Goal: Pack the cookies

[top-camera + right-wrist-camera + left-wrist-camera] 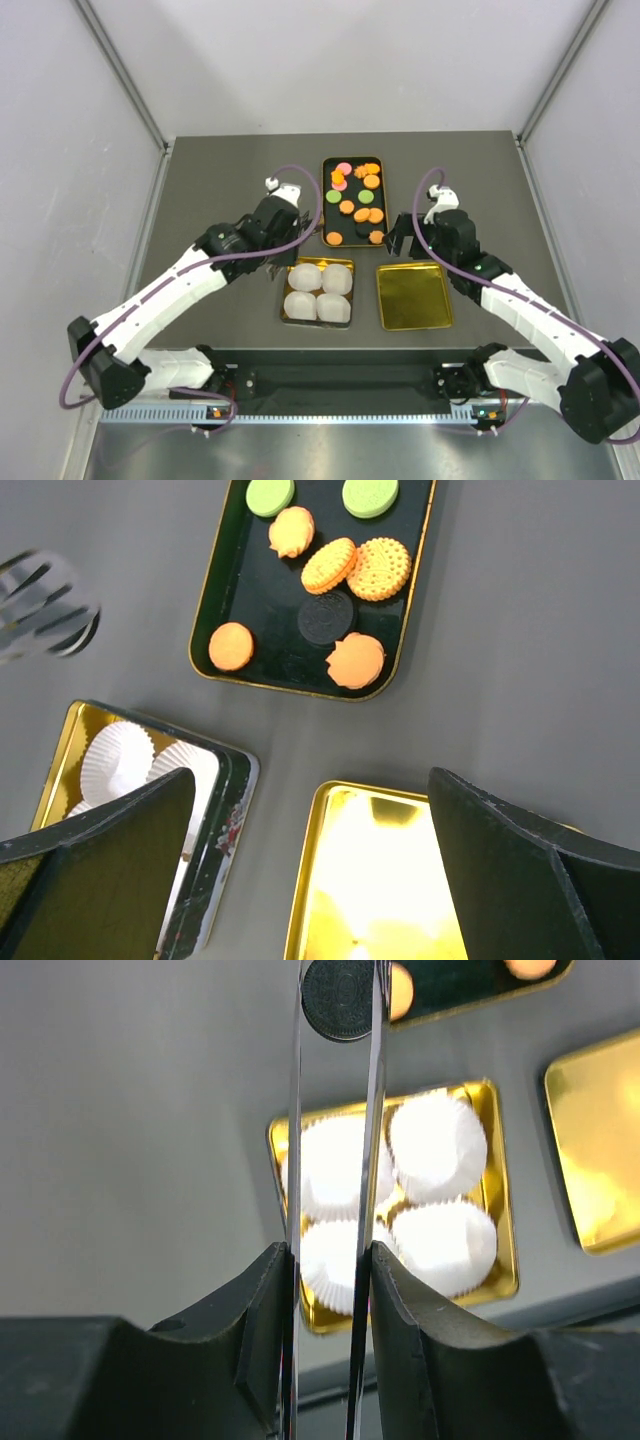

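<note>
The left gripper (pixel 338 1030) is closed narrowly on metal tongs that hold a black round sandwich cookie (pixel 338 995), which is pinched by its edges between the tongs' two long, thin arms. In the right wrist view the tip of the tongs shows only as a blur over the dark grey table (pixel 220 180), just off the left side of the black rectangular tray with a gold rim (pixel 265 600) and beyond the far corner of the gold tin (pixel 495 1185). That tin holds four white pleated paper cup liners (pixel 438 1145) set two by two, and the pictures show no cookie in any of them. The rest of the cookies (pixel 346 207) lie loose in the black tray. Most are orange, some with scalloped edges. There are also a few green discs (pixel 370 495), two pink ones (pixel 343 168) near the far end, and one more black embossed cookie (pixel 325 617) beside two overlapping orange ones near the tray's near end. The right gripper (pixel 310 780) stands spread wide with nothing between its two black fingers (pixel 110 870). It hangs above the table between the near end of the black tray and an empty shiny gold rectangular tray (pixel 413 295). This gold tray sits just to the right of the tin, with a strip of table between them. In the overhead view the black tray lies farther from the arms' bases than the two gold containers.
</note>
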Controlling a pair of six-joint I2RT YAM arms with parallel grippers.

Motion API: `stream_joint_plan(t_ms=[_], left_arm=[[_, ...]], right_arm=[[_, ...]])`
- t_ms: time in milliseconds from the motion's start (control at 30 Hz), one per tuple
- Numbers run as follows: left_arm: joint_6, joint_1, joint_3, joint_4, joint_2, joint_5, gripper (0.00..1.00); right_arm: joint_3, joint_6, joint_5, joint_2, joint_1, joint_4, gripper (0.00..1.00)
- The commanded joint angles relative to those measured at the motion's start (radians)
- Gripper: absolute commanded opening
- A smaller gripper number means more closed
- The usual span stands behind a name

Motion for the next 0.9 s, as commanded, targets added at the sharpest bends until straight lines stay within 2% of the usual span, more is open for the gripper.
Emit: stream_joint_plan(t_ms=[0, 400, 867], left_arm=[[-0.048, -0.005, -0.052, -0.046, -0.076, 0.036, 0.39], [-0.098, -0.005, -0.213, -0.094, -0.239, 0.151, 0.39], [-0.094, -0.007, -0.271, -0.084, -0.236, 0.170, 0.40]], right_arm=[[0.019, -0.020, -0.008, 0.010, -0.005, 0.015, 1.00], [0.028, -0.021, -0.014, 0.041, -0.003, 0.014, 1.00], [0.029, -0.023, -0.015, 0.047, -0.003, 0.012, 1.00]])
